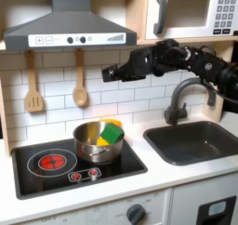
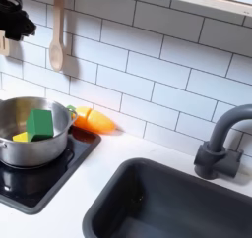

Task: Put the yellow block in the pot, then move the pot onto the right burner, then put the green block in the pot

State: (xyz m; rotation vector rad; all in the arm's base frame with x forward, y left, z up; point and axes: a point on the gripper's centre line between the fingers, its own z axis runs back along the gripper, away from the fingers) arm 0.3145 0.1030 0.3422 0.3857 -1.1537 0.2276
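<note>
Looking at the first exterior view, we find the gripper [image 1: 112,73] high in the upper middle of the frame, against the tiled wall and well above the pot [image 1: 98,141]. It carries nothing, though we cannot tell whether its jaws stand apart or together. The pot sits on the burner at the first exterior view's right side of the cooktop [image 1: 56,178], in the lower middle of the frame, with the green block [image 1: 112,134] and the yellow block [image 1: 99,138] both inside it. We judge all three steps done, so what remains is to keep the arm clear and high, away from the pot's rim.

In the second exterior view, the pot [image 2: 30,144] fills the lower left, the green block [image 2: 40,124] resting inside with the yellow block [image 2: 21,137] just beside it. An orange-yellow rounded piece [image 2: 95,121] lies just beyond the pot's rim, near the wall. The gripper [image 2: 14,18] shows dark at the upper left edge, too cropped to read.
</note>
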